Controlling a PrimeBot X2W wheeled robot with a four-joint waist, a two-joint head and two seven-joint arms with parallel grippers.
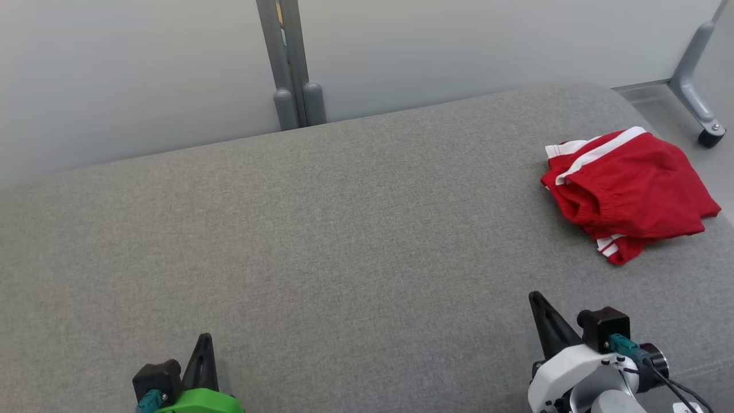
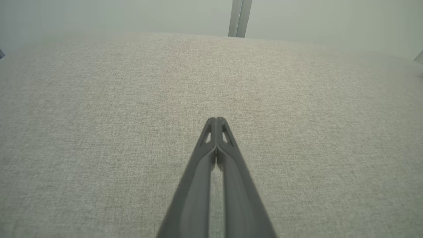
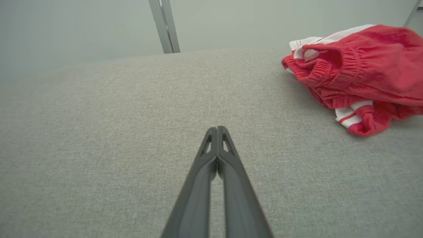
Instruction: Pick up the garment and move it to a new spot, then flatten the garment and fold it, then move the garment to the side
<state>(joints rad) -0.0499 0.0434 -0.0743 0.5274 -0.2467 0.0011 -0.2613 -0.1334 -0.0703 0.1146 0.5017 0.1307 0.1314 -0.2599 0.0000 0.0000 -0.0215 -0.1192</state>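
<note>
— Over at two o'clock in the head view, what lies on the cushion?

— The garment (image 1: 628,192), red with white stripes, in a rumpled heap. Its gathered waistband opening faces eight o'clock. It lies near the rounded far-right corner of the grey cushion (image 1: 321,241), and its three o'clock tip comes close to the cushion's right edge.

— How do the edges run?

— The far edge climbs from nine o'clock toward one o'clock and then curves down past the garment. Behind it stands a pale wall panel (image 1: 132,74), with a grey post (image 1: 289,63) at twelve o'clock. On the floor at the one o'clock corner stands a grey leg on a black caster (image 1: 710,136).

— And the room for moving?

— Plain grey weave spreads from the garment across the centre to nine o'clock and down to both grippers.

— The left gripper?

— The left gripper (image 1: 205,338) sits at seven o'clock, its jaws pressed together and holding nothing. In its wrist view, the tips (image 2: 216,119) point over bare fabric toward the post.

— The right one?

— The right gripper (image 1: 536,297) is at five o'clock, its fingers likewise pinched together with nothing between them. It is well apart from the garment, which in the right wrist view lies at two o'clock from the tips (image 3: 217,128), with a stretch of cushion between them.
</note>
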